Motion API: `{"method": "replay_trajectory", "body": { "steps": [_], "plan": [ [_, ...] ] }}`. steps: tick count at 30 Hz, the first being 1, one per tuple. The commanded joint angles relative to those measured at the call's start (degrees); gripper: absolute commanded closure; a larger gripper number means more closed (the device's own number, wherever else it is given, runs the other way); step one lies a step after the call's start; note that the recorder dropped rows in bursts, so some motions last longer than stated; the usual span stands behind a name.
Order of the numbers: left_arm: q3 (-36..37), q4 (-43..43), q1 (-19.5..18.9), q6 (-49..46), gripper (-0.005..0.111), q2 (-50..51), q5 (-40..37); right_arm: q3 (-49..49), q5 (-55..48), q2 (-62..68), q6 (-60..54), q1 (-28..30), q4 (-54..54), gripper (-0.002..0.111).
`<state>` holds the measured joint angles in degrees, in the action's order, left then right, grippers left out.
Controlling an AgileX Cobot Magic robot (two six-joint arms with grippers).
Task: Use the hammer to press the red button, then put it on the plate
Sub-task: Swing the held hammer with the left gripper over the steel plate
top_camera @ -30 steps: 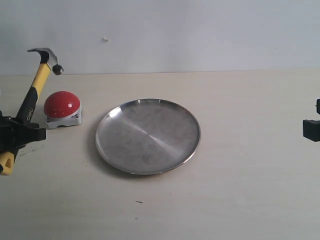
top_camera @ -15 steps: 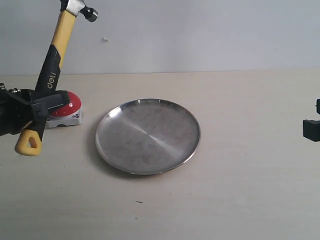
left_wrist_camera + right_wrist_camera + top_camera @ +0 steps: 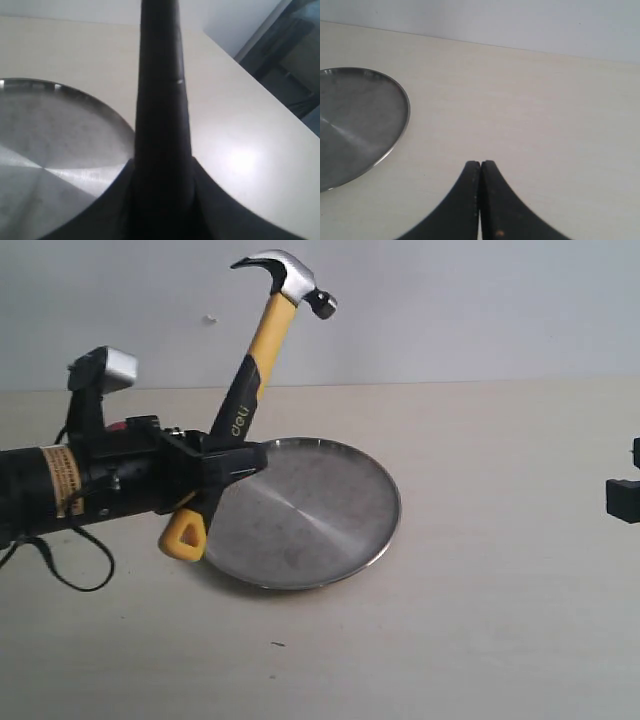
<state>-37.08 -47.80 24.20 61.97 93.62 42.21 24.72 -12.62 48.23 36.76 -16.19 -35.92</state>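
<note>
My left gripper (image 3: pixel 225 462) is shut on the black grip of the hammer (image 3: pixel 256 365), above the left rim of the silver plate (image 3: pixel 320 510). The hammer leans up and to the right, its silver head high against the wall and its yellow butt end hanging below the jaws. In the left wrist view the dark handle (image 3: pixel 161 100) fills the middle between the jaws of the left gripper (image 3: pixel 162 172), with the plate (image 3: pixel 45 130) to the left of it. The red button is hidden behind my left arm. My right gripper (image 3: pixel 480 165) is shut and empty, hovering to the right of the plate (image 3: pixel 355 115).
The left arm (image 3: pixel 70 485), with its camera and a dangling black cable, stretches in from the left edge. The right gripper (image 3: pixel 622 498) shows only at the far right edge. A pale wall stands behind the beige table (image 3: pixel 500 590).
My left arm has swung to the right with the hammer, from beside the red button to over the plate's left rim, and now covers the button. The right gripper has not moved.
</note>
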Motion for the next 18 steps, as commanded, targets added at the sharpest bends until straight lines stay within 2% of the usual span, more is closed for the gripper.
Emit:
{"method": "replay_trajectory", "body": {
  "steps": [1, 10, 13, 18],
  "plan": [
    [-4.9, 5.2, 1.6, 0.7, 0.107, 6.0, 1.5, -0.3, 0.5, -0.4, 0.0, 0.2, -0.1, 0.108],
    [-12.7, -2.2, 1.7, 12.7, 0.107, 17.7, 1.9, -0.3, 0.5, -0.4, -0.2, 0.2, -0.1, 0.108],
    [-14.9, -5.4, 1.7, 15.8, 0.107, 20.9, 4.6, -0.3, 0.5, -0.4, -0.2, 0.2, -0.1, 0.108],
    [-16.9, -5.7, 1.7, 21.6, 0.107, 24.5, 6.3, -0.3, 0.5, -0.4, -0.2, 0.2, -0.1, 0.108]
  ]
}}
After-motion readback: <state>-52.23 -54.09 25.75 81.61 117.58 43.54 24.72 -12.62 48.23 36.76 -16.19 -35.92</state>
